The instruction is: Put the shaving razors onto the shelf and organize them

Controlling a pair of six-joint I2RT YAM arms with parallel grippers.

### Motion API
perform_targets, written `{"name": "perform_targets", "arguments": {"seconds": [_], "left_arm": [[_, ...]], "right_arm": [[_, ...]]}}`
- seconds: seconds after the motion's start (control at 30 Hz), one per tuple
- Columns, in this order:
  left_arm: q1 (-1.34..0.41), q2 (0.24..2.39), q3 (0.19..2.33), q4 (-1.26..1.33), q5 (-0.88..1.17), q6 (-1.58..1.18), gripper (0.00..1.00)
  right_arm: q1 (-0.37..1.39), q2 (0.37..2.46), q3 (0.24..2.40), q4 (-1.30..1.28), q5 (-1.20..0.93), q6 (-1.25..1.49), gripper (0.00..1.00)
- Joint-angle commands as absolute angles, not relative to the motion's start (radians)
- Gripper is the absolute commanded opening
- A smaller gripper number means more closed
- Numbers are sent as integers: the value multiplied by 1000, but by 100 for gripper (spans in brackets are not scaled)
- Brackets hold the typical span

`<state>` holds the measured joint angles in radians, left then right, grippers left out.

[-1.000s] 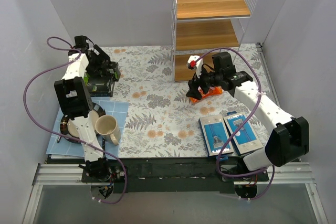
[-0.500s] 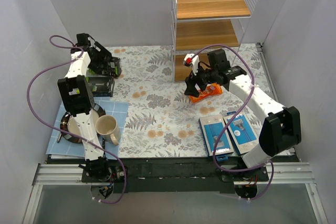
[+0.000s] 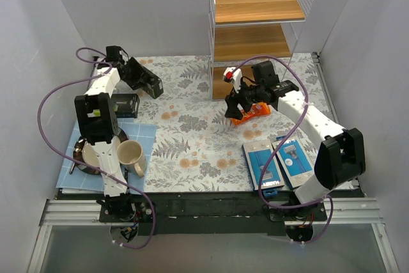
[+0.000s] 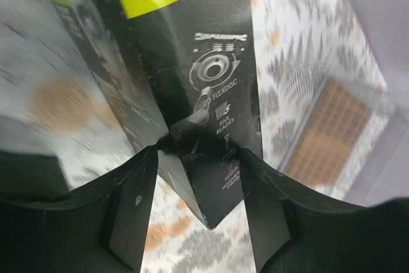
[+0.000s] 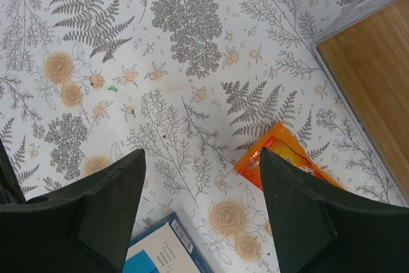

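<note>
Table (image 3: 192, 132): fern-print cloth between pale walls, with both arms bolted at the near edge so everything lies within reach.
Shelf (image 3: 255, 4): stands at the far edge, right of centre, its open front toward the arms. No razor pack shows on any board. Wire fences the top tier, so the lower boards look like the easier way in.
Blue mat (image 3: 146, 133): near left corner, carrying a mug (image 3: 131, 155) and a dark dish half hidden by the left arm. It is well apart from the shelf and out of the way.
Left gripper (image 4: 198, 155): at the far left, clamped across a black razor carton (image 4: 211, 62) near one end, so only that short end juts ahead, probably for sliding onto a board.
Right gripper (image 5: 201, 158): jaws spread wide with nothing between them, hanging over bare cloth just beside the orange packet (image 5: 284, 155).
Blue razor packs (image 3: 263, 165): two, flat and side by side at the near right, well apart from the shelf and untouched.
Black razor carton: printed "five blades", so I judge it part of the job. It is tilted in the grip.
Second black carton (image 3: 124, 103): lies on the cloth just beyond the mat.
Orange packet: lies just before the bottom tier. It is the one thing in the way there and may need skirting.
</note>
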<state>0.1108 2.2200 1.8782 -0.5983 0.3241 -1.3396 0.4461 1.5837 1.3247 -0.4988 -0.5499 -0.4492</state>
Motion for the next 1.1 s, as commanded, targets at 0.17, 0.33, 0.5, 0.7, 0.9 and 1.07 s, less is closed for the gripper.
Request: {"name": "perform_targets", "arguments": {"seconds": [0.17, 0.33, 0.5, 0.7, 0.9, 1.07], "left_arm": [[-32, 2011, 1514, -732, 483, -1322, 45], [-75, 1885, 1382, -749, 509, -1301, 43], [-147, 1720, 1212, -756, 545, -1246, 43], [-241, 1541, 1092, -772, 485, -1181, 45], [-250, 1454, 1044, -848, 607, -1005, 64], [-233, 1347, 1227, -839, 462, -925, 72]], "right_arm": [[443, 1464, 1259, -492, -535, -476, 79], [443, 1425, 1224, -485, -537, -477, 79], [442, 1368, 1172, -485, -551, -476, 79], [445, 1307, 1100, -489, -561, -474, 79], [443, 1295, 1092, -495, -586, -472, 79], [451, 1359, 1153, -459, -623, -469, 79]]}}
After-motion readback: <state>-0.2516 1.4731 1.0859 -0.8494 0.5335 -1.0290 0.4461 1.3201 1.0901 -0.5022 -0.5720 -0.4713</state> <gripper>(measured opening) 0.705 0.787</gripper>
